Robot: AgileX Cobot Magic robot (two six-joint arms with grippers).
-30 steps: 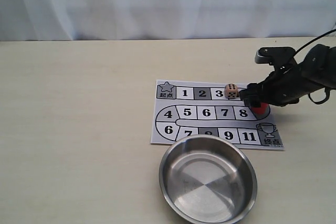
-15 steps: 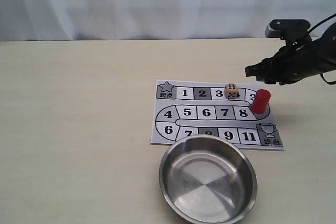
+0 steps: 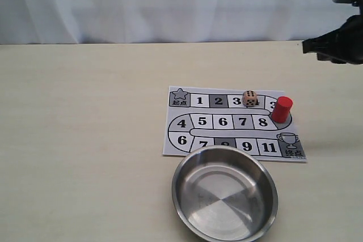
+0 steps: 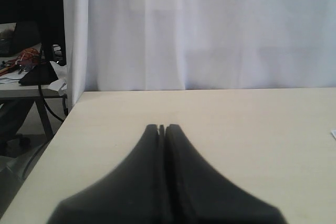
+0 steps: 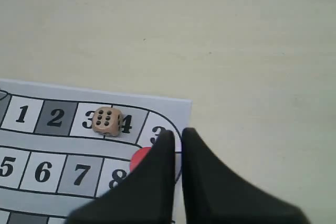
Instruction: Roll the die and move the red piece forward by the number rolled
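Observation:
The beige die (image 3: 249, 98) rests on the paper game board (image 3: 177, 140), across the line between squares 3 and 4; the right wrist view shows the die (image 5: 107, 121) with six pips up. The red piece (image 3: 282, 109) stands upright at the right-hand bend of the track, beside square 8. In the right wrist view only a sliver of the red piece (image 5: 137, 158) shows behind a finger. My right gripper (image 3: 306, 45) (image 5: 177, 131) hangs high up and to the right of the piece, its fingers nearly together and empty. My left gripper (image 4: 161, 127) is shut, over bare table.
A round steel bowl (image 3: 177, 181) sits at the front, overlapping the board's near edge. A white curtain backs the table. In the left wrist view the table edge (image 4: 65, 121) drops off toward a cluttered desk.
My right gripper let go of the red piece at the track's bend, then rose and drew back to the upper right. The die and the bowl stayed put.

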